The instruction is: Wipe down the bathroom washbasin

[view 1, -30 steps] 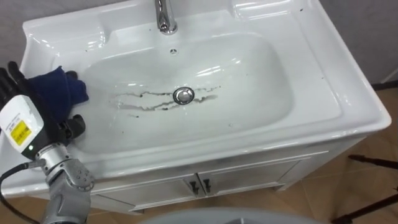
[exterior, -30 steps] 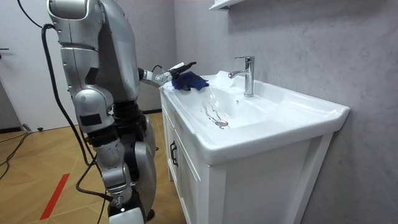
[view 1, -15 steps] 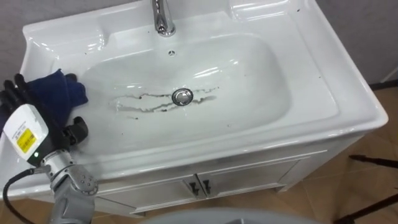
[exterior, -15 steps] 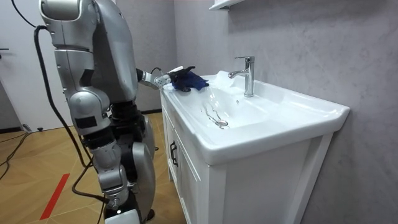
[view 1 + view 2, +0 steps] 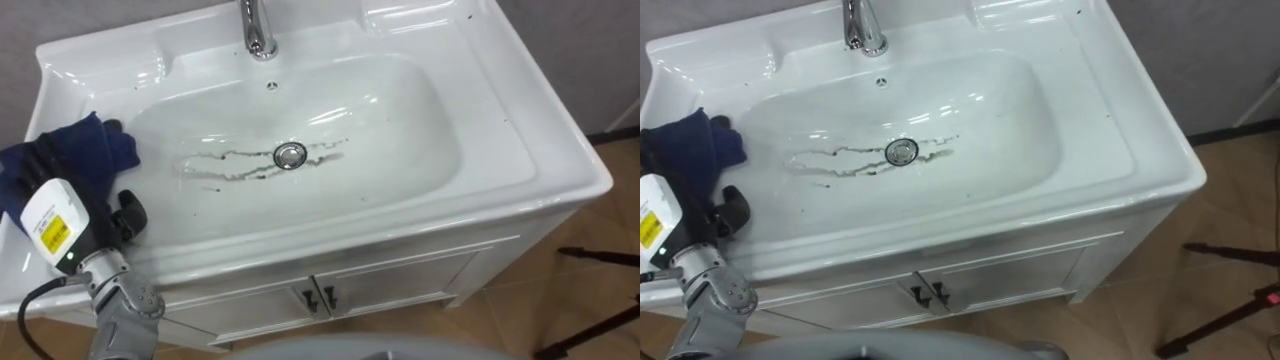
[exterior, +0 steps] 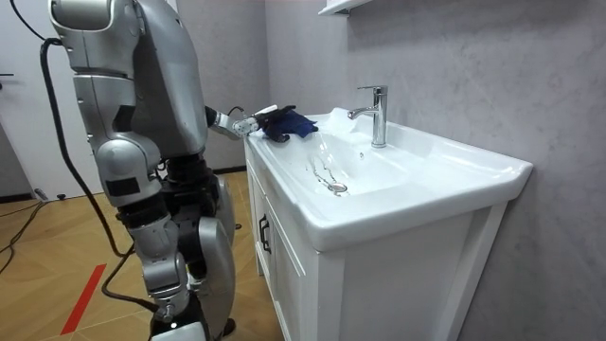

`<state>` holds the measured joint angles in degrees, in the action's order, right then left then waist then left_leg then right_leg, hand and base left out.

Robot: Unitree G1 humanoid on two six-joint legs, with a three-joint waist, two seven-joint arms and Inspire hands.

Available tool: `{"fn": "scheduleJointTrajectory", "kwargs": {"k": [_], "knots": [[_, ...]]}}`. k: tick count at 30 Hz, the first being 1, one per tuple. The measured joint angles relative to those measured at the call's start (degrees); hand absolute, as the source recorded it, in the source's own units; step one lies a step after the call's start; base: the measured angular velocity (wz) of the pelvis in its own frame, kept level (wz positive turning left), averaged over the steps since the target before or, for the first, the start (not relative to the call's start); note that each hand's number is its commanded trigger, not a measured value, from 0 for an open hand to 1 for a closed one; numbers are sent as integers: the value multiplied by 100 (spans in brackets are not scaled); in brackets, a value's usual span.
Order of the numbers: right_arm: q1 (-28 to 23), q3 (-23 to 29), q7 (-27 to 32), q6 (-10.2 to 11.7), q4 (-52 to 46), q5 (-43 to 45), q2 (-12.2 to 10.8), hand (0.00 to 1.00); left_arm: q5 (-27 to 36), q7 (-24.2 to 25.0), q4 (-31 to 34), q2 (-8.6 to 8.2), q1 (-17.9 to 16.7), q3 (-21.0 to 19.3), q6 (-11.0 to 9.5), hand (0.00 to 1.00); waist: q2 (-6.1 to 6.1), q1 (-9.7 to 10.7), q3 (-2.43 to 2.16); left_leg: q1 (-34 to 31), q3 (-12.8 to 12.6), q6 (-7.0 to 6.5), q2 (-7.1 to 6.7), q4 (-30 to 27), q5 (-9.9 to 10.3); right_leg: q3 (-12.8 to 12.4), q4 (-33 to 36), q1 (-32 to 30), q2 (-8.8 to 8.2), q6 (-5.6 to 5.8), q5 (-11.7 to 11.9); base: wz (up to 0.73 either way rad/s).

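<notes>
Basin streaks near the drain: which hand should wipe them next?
Left, probably. The left hand rests open at the blue cloth at the basin's left rim, and the dark streaks run from the drain toward that side.

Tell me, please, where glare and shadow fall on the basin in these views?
Left eye view: white highlights streak the basin behind and to the right of the drain, the faucet gleams, and the dark cloth shows little fold detail. Room view: the light is even, with a soft shadow under the basin's rim on the cabinet.
</notes>
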<state>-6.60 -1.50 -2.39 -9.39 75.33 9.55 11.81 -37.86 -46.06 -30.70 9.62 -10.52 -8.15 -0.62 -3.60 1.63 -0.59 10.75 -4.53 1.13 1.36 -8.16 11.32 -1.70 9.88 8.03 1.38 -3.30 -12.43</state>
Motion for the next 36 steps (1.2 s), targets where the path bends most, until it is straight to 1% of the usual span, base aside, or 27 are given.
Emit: {"fn": "scheduleJointTrajectory", "kwargs": {"k": [4, 11, 13, 19, 21, 22, 24, 25, 26, 27, 28, 30, 31, 33, 36], "knots": [[50, -5, 43, -17, -7, -6, 0, 0, 14, 6, -27, 0, 23, 0, -15, 0, 3, -29, 1, 7, -7, 0, 3, 0, 0, 8, 45, 2, 2, -3, 1, 0], [105, -3, 60, -29, -55, -34, -9, 0, 29, 51, -184, 0, 185, -3, -15, 0, 10, -40, 2, 2, 3, 0, 3, 0, 0, 7, 65, -32, 7, 0, -1, 0], [106, -1, 64, -58, -69, -24, -11, 0, 21, 50, -203, 3, 201, -20, -15, 0, 8, -41, 1, -19, 11, 0, 3, 0, 0, 0, 78, -67, 34, 0, -1, -4], [92, 67, 171, -126, -207, -20, -38, 0, 16, 49, -183, 4, 203, -67, -12, 0, 9, -45, -7, -31, 16, 0, 6, 0, 0, -10, 93, -106, 42, 1, 1, -1], [100, 83, 224, -148, -208, -19, -38, 0, 16, 49, -144, 4, 198, -67, -7, 0, 15, -67, -17, -38, 22, 0, 8, -1, 0, -9, 89, -112, 47, 0, 2, 0], [99, 112, 229, -156, -207, -19, -39, 0, 13, 49, -74, 4, 190, -78, 30, 0, 29, -80, -28, -47, 42, 0, 9, -1, 0, -3, 88, -116, 50, -2, 3, 0], [98, 114, 230, -199, -205, -17, -41, 0, 13, 50, 55, 4, 190, -132, 70, 0, 62, -113, -62, -77, 70, 0, 12, -3, -1, 4, 85, -138, 57, -7, 5, 0], [94, 116, 235, -215, -206, -16, -41, 0, 10, 52, 141, 4, 191, -172, 85, 0, 84, -152, -88, -94, 74, 0, 15, -5, -1, 5, 81, -150, 59, -9, 6, 0], [85, 112, 236, -248, -198, -21, -42, 0, 8, 60, 236, 4, 204, -214, 97, 0, 104, -205, -101, -113, 77, 0, 16, -8, -1, 5, 81, -169, 60, -11, 8, 0], [89, 113, 236, -263, -198, -19, -44, 0, 8, 63, 286, 5, 206, -249, 100, 12, 111, -218, -100, -121, 78, 0, 18, -8, -1, 7, 80, -176, 60, -12, 8, 0], [98, 113, 240, -271, -198, -17, -45, 0, 13, 67, 354, 10, 215, -331, 101, 21, 121, -228, -102, -142, 81, 0, 18, -8, -1, 10, 79, -198, 59, -12, 8, 0], [99, 112, 254, -269, -186, -15, -50, 0, 13, 88, 436, 13, 230, -404, 106, 31, 125, -228, -100, -164, 86, 0, 15, -8, -1, 19, 73, -214, 55, -12, 8, 0], [94, 111, 264, -273, -165, -16, -63, 0, 13, 120, 444, 12, 229, -405, 113, 32, 124, -229, -100, -164, 86, 0, 14, -8, -1, 19, 71, -213, 54, -12, 8, 0], [80, 107, 267, -313, -150, -21, -83, 0, 24, 172, 492, 12, 228, -404, 159, 51, 115, -243, -95, -176, 85, 0, 14, -8, -1, 21, 63, -219, 55, -12, 8, 0], [83, 109, 301, -389, -158, -26, -89, 0, 144, 238, 493, 12, 229, -395, 190, 58, 73, -241, -90, -207, 82, 0, 20, -8, -1, 25, 69, -245, 59, -16, 11, 0]]}}
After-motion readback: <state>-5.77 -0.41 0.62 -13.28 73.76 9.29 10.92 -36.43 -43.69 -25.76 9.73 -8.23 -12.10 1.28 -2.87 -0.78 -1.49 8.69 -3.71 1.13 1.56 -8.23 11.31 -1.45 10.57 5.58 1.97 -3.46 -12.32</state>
